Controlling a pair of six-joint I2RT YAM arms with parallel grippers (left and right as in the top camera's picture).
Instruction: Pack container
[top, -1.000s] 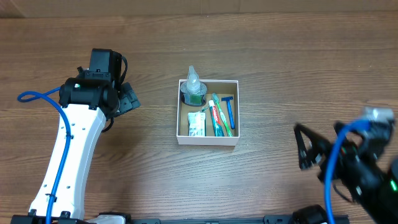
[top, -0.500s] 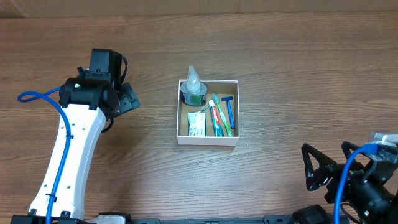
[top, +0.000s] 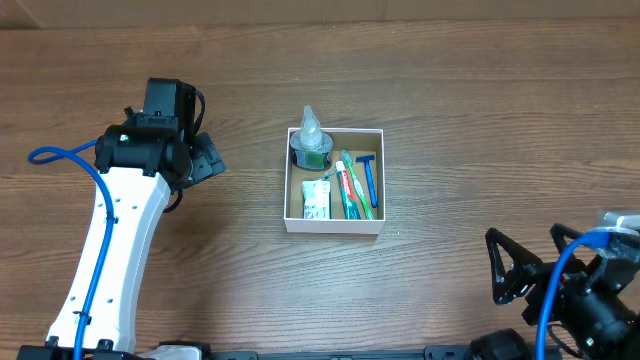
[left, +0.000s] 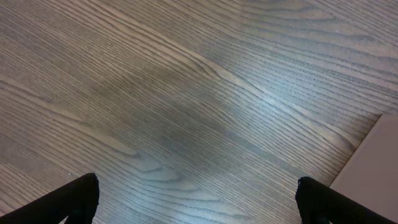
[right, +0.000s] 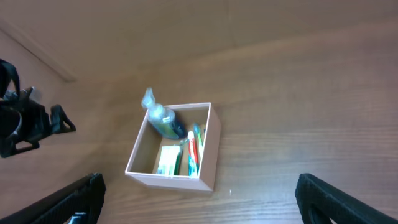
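The container (top: 333, 226) sits mid-surface (top: 450, 110), holding a bottle (top: 311, 140), toothpaste (top: 348, 186), a razor (top: 368, 178) and a packet (top: 316, 200). The left claw (top: 206, 160) hangs released and empty, well apart to the container's left. The right claw (top: 508, 268), likewise spread wide with nothing in it, is well apart near the front right edge. No loose item shows outside the container, so packing looks finished or nearly so. The next move likely calls only for parking both arms without nudging the bottle jutting over the rear rim.
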